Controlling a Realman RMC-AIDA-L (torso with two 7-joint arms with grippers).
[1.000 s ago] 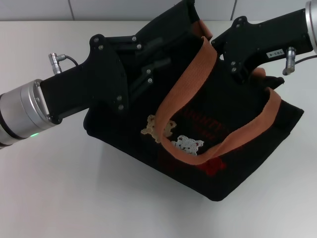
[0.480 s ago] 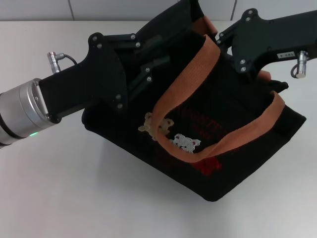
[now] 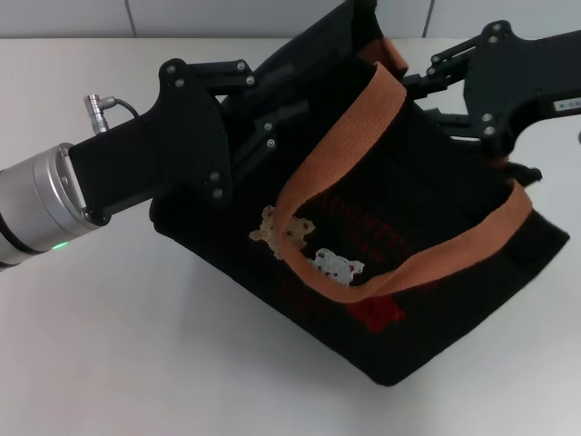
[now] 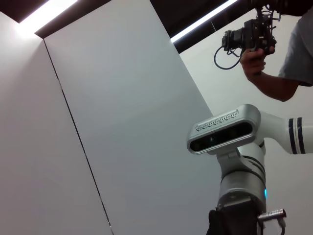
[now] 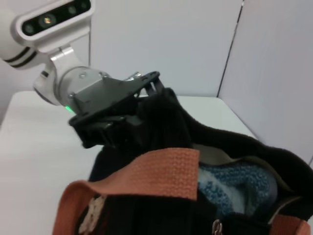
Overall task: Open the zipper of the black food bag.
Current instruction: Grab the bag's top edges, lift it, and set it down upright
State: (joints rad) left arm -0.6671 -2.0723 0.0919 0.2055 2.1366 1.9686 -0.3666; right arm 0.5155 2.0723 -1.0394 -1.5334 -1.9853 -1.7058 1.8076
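Head view | left gripper [image 3: 272, 113] fingers clamp black food bag [image 3: 381, 300] | right gripper [image 3: 436, 91] fingers unclear

Head view: bright, even light from above. White table [image 3: 136, 363] reads clean, no glare. Soft, faint shadow hugs the near edge of the black food bag [image 3: 363, 272]. Black fabric swallows detail; folds hard to separate from the left gripper [image 3: 272, 127] pressed against it.

Left wrist view: two ceiling light strips [image 4: 46, 12] blow out white; wall panels evenly lit, image sharp.

Right wrist view: softer, slightly hazy; orange strap [image 5: 146, 174] close to the lens is blurred, blue cloth [image 5: 234, 183] inside the bag is dim.
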